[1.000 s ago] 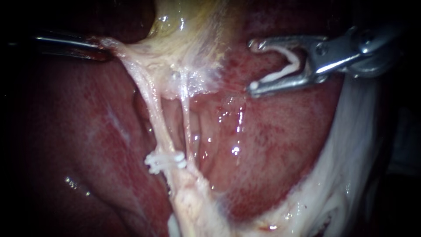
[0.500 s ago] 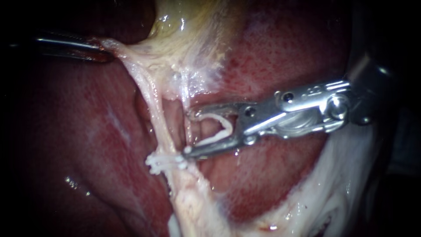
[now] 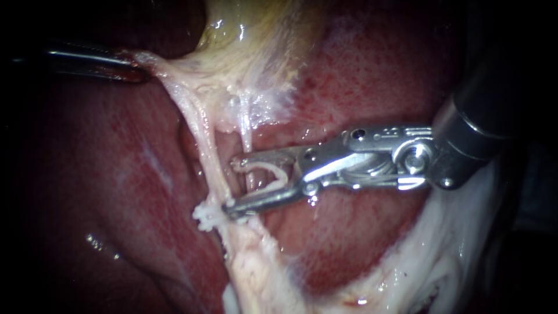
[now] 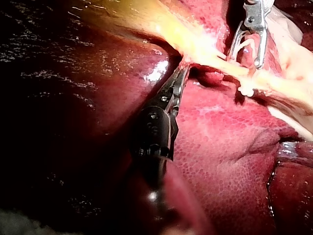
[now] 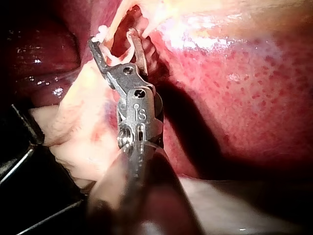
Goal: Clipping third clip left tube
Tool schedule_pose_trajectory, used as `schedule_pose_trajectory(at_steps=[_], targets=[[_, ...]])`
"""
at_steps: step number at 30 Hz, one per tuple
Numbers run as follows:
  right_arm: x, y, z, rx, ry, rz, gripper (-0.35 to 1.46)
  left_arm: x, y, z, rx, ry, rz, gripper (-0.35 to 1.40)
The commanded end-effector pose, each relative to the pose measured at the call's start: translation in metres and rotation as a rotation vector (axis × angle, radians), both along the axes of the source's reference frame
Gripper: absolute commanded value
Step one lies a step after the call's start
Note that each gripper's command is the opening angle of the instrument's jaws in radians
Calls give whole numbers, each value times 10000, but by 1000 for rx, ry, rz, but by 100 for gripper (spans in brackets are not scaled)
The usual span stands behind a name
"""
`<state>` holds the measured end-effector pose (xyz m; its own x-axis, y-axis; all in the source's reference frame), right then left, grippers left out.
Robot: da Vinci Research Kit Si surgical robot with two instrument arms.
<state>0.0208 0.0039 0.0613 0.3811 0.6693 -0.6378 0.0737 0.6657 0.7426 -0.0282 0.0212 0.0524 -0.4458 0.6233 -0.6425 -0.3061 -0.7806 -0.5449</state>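
Red liver [image 3: 360,232] filled the field, yellowish gallbladder [image 3: 250,35] above, right instrument [image 3: 232,186] had jaws spread, holding an open white clip [image 3: 273,174], left instrument [image 3: 125,70] clenched on pale tissue [image 3: 157,64], left tube [image 3: 203,139] stretched taut at the right jaws' tips, placed clip [image 3: 204,216] just below.

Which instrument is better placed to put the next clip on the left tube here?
Right. The right instrument carries an open white clip in its jaws, tips at the left tube just above the placed clip. The left instrument is busy gripping tissue, holding it taut.
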Motion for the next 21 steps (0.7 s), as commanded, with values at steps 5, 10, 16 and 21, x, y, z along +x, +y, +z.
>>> schedule_pose_trajectory(at_steps=[5, 10, 16, 21], targets=[[-1, 4, 13, 16, 4, 11, 50, 0, 0, 1, 0, 0, 0, -35], [2, 6, 15, 50, 43, 13, 49, 0, 0, 1, 0, 0, 0, -35], [16, 8, 16, 115, 108, 10, 49, 0, 0, 1, 0, 0, 0, -35], [28, 9, 15, 147, 142, 16, 49, 0, 0, 1, 0, 0, 0, -35]])
